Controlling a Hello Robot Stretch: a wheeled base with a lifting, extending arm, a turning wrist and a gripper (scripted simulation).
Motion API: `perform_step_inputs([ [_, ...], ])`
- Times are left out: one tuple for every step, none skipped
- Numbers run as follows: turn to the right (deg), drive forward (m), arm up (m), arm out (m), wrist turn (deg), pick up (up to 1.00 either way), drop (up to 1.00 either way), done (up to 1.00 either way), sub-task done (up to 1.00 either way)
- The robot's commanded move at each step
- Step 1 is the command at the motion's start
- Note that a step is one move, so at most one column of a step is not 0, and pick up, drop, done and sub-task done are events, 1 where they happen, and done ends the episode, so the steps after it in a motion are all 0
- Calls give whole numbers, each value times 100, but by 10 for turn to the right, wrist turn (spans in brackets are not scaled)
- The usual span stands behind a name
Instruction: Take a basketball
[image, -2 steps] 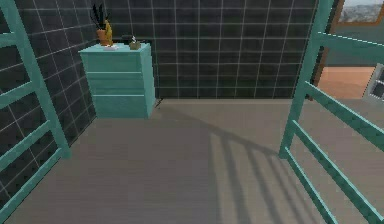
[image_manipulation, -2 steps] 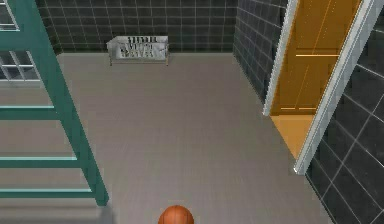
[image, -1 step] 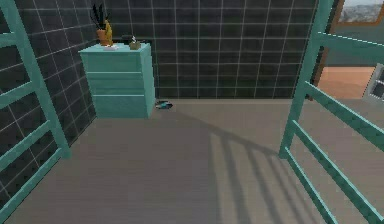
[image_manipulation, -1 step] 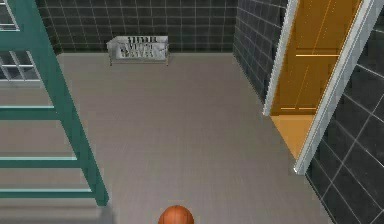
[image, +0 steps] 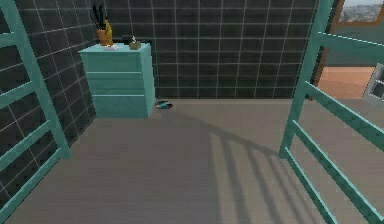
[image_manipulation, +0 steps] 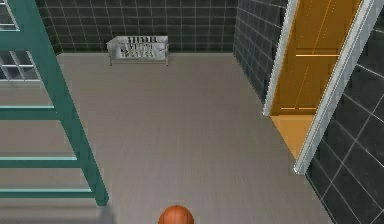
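Note:
An orange-red round ball, the basketball (image_manipulation: 176, 215), lies on the grey floor at the bottom edge of the arm side view, just left of the middle; its lower part is cut off by the picture's edge.
A teal dresser (image: 118, 78) stands against the dark tiled wall with a pot of plants (image: 104, 34) on top and a small dark thing (image: 164, 104) on the floor beside it. Teal frame rails (image: 320, 120) flank both sides. A white wire basket (image_manipulation: 138, 48) sits far out; an orange door (image_manipulation: 310, 60) stands open.

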Motion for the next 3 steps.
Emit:
perform_step_inputs([
  [0,0,0,0,450,0,0,0,0],
  [0,0,0,0,450,0,0,0,0],
  [0,0,0,0,270,0,0,0,0],
])
